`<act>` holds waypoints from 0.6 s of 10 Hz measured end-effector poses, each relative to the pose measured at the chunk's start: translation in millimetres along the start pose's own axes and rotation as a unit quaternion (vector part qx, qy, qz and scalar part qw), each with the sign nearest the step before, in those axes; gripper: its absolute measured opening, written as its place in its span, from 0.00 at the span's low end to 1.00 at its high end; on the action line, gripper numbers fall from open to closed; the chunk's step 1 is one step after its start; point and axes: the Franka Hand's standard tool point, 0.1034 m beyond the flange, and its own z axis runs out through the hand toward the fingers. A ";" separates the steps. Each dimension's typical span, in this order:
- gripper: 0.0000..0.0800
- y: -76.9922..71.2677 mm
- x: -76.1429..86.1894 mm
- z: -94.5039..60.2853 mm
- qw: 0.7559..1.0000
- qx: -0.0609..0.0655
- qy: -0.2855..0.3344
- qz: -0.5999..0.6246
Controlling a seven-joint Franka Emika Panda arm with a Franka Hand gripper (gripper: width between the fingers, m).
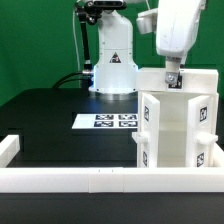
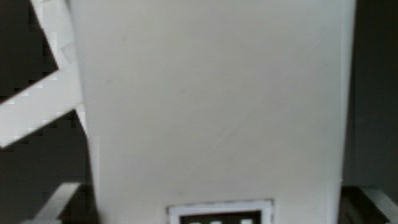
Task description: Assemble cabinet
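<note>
- Standing upright at the near right of the desk, the cabinet rests close against the long low white rail that runs along the near edge.
- Its tall white body carries square black-and-white tags on the front and side faces, and a slimmer white panel with tags sits at its left side in the exterior view, seemingly already mounted; whether it is fully seated I cannot tell.
- Above it, the arm reaches down from the upper right, with the fingers at the cabinet's top edge.
- Whether the fingers are clenched on the top wall or merely resting open around it cannot be told: the exterior view is too small, and the wrist view shows only a broad white face of the cabinet with one tag low on it.
- The marker board lies flat in the middle of the desk, well apart from the cabinet.
- Judging by this, the box looks largely put together and stands upright; no loose parts show on the desk, so what is left seems to be a final fitting or adjustment.
</note>
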 end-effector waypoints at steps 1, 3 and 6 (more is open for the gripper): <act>0.69 -0.4 0.3 0.2 0.994 0.005 0.007 0.112; 0.69 -3.2 2.9 -0.1 0.957 0.034 0.018 0.289; 0.69 -3.2 3.2 0.8 0.919 0.047 0.015 0.391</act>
